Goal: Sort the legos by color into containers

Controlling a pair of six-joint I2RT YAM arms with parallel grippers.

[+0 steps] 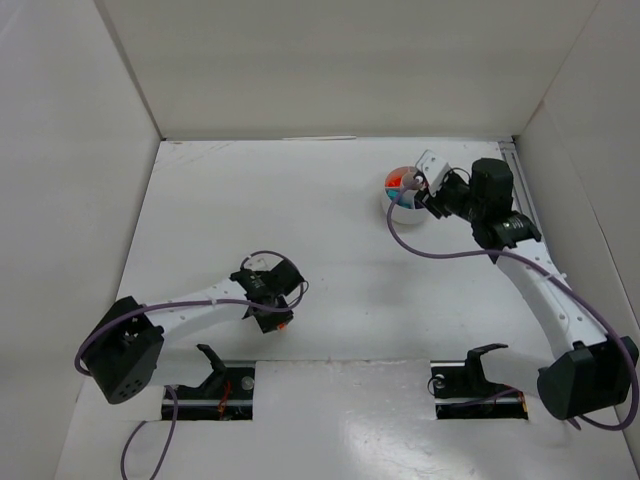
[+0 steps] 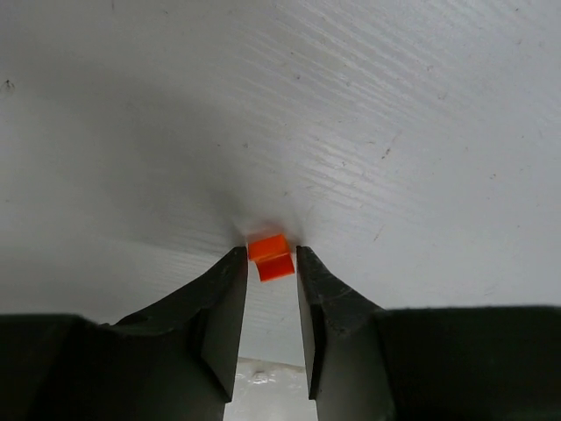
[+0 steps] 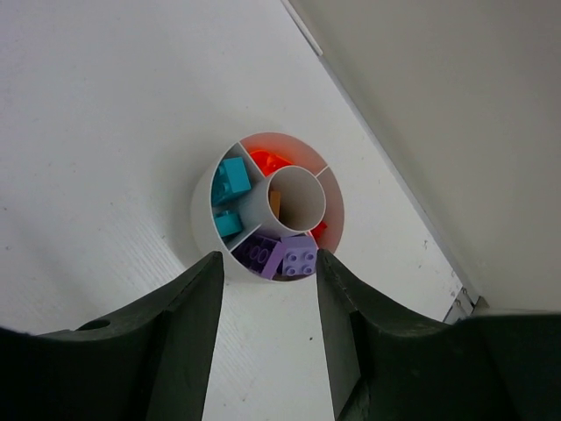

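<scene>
On table (image 2: 412, 123), orange lego (image 2: 271, 256) sits between left claw (image 2: 270, 255).

left gripper (image 2: 268, 256) low, jaws pinched narrow; right gripper (image 3: 268, 260) outstretched, jaws apart.

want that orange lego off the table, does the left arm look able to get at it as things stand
Probably yes: the left gripper is down at the orange lego, and its fingers look closed against both sides. The table around it is bare, with nothing in the way.
</scene>
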